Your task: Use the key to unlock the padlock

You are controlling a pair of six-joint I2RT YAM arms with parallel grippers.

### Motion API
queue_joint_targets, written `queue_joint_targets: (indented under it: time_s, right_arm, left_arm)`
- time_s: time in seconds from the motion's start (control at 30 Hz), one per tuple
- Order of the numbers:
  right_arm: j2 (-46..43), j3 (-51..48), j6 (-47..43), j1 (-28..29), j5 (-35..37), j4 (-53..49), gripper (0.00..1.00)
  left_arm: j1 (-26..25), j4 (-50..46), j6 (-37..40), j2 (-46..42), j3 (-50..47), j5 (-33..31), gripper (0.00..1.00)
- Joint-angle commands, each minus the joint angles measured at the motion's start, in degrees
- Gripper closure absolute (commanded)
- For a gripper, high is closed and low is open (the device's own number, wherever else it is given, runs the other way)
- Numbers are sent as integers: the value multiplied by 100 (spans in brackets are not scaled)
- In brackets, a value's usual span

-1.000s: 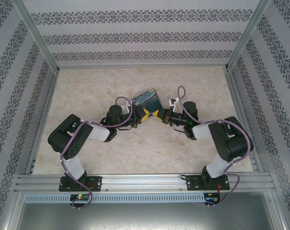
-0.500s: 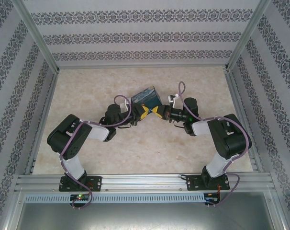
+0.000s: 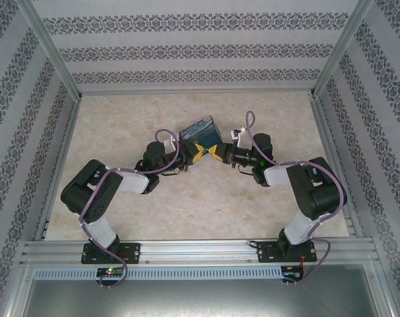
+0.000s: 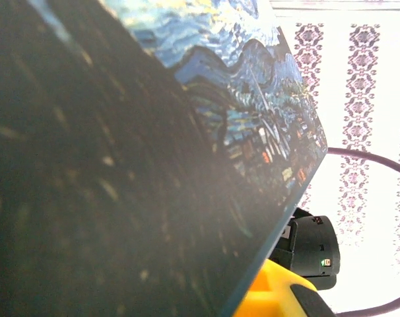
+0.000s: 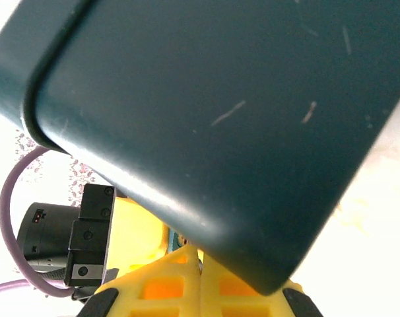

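Note:
My two grippers meet tip to tip at the table's middle, the left gripper (image 3: pixel 199 154) and the right gripper (image 3: pixel 216 154), just in front of the painted box (image 3: pixel 201 130). In the right wrist view my right gripper (image 5: pixel 199 269) is shut, with a thin grey sliver, the key (image 5: pixel 199 263), pinched in the seam between its yellow fingers. Just beyond its tips a bit of teal, the padlock (image 5: pixel 171 242), sits against the left gripper's yellow finger (image 5: pixel 137 228). The left gripper is shut, apparently on the padlock. Most of the padlock is hidden.
The dark box with the blue-yellow painted lid (image 4: pixel 253 99) looms close over both wrist cameras, its plain underside (image 5: pixel 220 112) just above the right fingers. Metal frame rails (image 3: pixel 187 249) run along the near edge and patterned walls (image 3: pixel 200 49) enclose the beige table (image 3: pixel 200 205).
Both grippers have edged a little farther from the bases, still tip to tip and shut. The left arm's elbow has swung slightly outward. The box has shifted slightly back.

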Motion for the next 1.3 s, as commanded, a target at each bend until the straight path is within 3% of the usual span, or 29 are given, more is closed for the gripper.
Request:
queue_joint_targets:
  time_s: [0.0,0.47,1.27]
  right_arm:
    - [-251,-69,-234,452,-306,577,100]
    - [-122,-371,-798,263,-586,281,100]
    - [226,-27,-539,-292,-675,391,100]
  left_arm:
    - [-538,-1,420,-283,109,1188,100]
    - [-503,705,214,272,122,1784,100]
    - [-503,756,310,170,70,2079,100]
